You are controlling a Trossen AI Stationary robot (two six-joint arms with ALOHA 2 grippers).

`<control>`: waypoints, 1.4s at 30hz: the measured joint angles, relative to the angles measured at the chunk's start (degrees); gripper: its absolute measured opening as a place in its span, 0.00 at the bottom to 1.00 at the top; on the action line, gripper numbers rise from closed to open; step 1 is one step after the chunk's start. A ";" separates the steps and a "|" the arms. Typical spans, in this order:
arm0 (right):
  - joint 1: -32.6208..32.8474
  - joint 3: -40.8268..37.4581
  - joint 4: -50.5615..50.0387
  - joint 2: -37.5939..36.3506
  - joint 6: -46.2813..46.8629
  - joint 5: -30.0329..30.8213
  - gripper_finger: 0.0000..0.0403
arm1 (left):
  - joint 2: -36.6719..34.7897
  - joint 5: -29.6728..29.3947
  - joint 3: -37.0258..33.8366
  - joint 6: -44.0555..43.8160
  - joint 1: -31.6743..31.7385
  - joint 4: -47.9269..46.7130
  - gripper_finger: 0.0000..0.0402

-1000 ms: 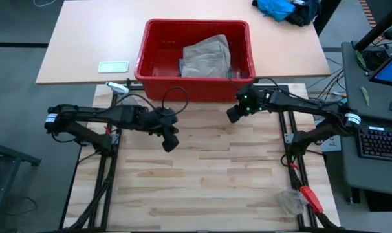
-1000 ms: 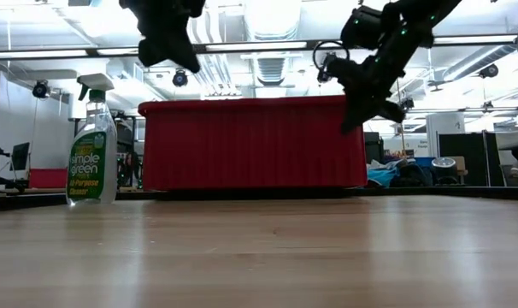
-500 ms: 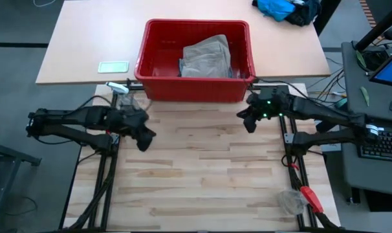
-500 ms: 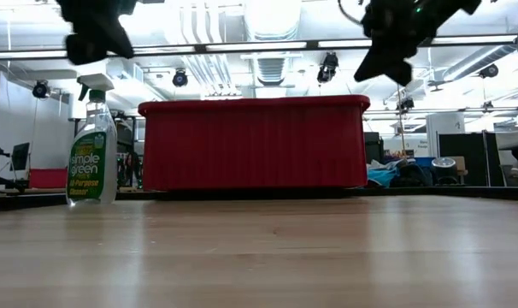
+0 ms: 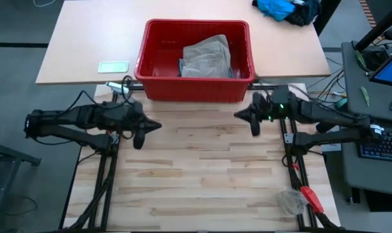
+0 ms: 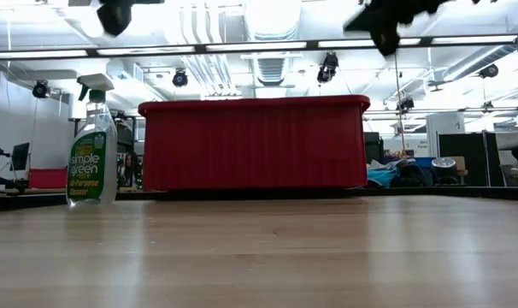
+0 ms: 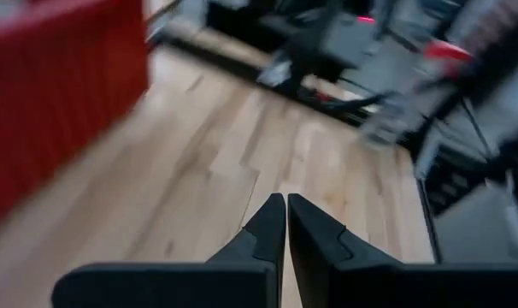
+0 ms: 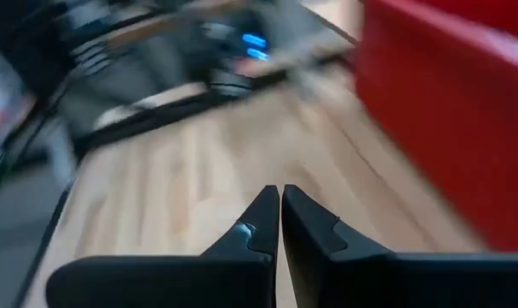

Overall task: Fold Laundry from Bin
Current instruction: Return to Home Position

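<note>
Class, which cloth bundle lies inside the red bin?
The khaki folded garment, in the red bin; the bright blue heap sits outside it, on the pale table.

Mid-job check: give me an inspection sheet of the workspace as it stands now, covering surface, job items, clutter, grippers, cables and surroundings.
Surface: wooden table; nothing seen lying between the arms.
Job's things: red bin at the table's far edge; khaki garment folded inside. Other garments: blue heap outside the bin, on the far table.
Clutter: spray bottle left of the bin; green card behind it; red-handled tool at the near right corner.
Grippers: left gripper shut, empty, raised near the left edge; right gripper shut, empty, raised near the right edge.
Cables: black loop by the left arm.
Surroundings: blue cloth heap at the far right; keyboard on a side desk.
</note>
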 joint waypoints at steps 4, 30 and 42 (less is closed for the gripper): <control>4.42 -3.37 4.78 -1.29 -12.64 5.19 0.02 | -1.05 1.15 -0.69 12.67 -0.45 2.12 0.00; 4.57 -35.79 47.21 -8.87 -26.06 -17.02 0.02 | -19.87 38.60 -37.52 35.91 -0.49 27.52 0.00; 1.87 -40.23 47.73 -19.71 -26.39 -11.68 0.02 | -33.00 41.96 -47.57 36.96 -0.34 37.61 0.00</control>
